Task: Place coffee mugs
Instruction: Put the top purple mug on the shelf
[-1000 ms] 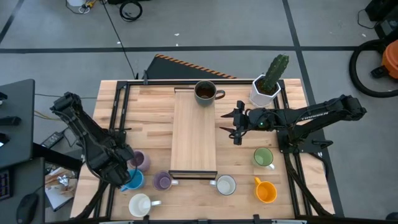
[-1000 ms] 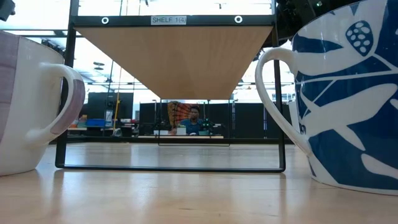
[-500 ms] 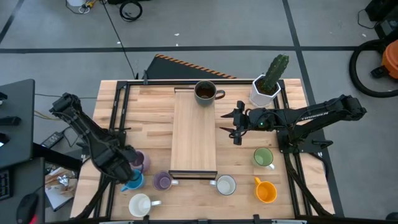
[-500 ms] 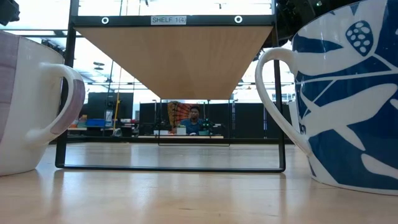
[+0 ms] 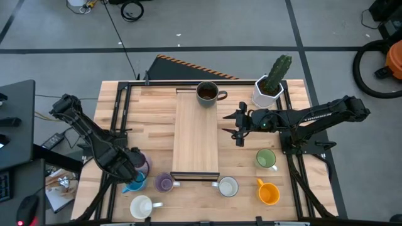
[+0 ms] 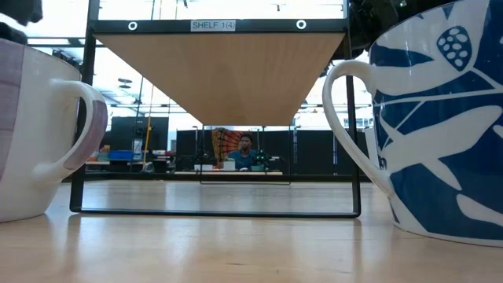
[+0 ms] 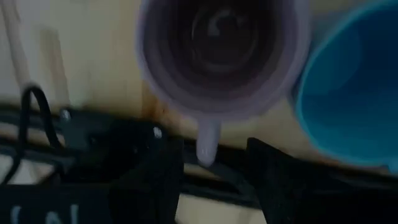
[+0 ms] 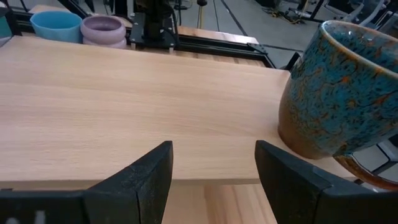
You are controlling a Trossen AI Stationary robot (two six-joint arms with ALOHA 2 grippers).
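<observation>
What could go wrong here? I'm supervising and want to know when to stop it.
The open left gripper hangs right above a purple mug with the blue mug almost against it; a finger coming down could knock the blue one. The jaws straddle the purple mug's handle, so a grip there might tip it. The open right gripper waits beside the brown mug on the shelf and could bump it.

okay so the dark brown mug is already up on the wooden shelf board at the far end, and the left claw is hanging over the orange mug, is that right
Not quite. The dark brown mug does stand at the far end of the shelf board, but the left claw hangs open over a purple mug beside the blue mug. The orange mug sits on the right side of the table. The high view and left wrist view show this.
</observation>
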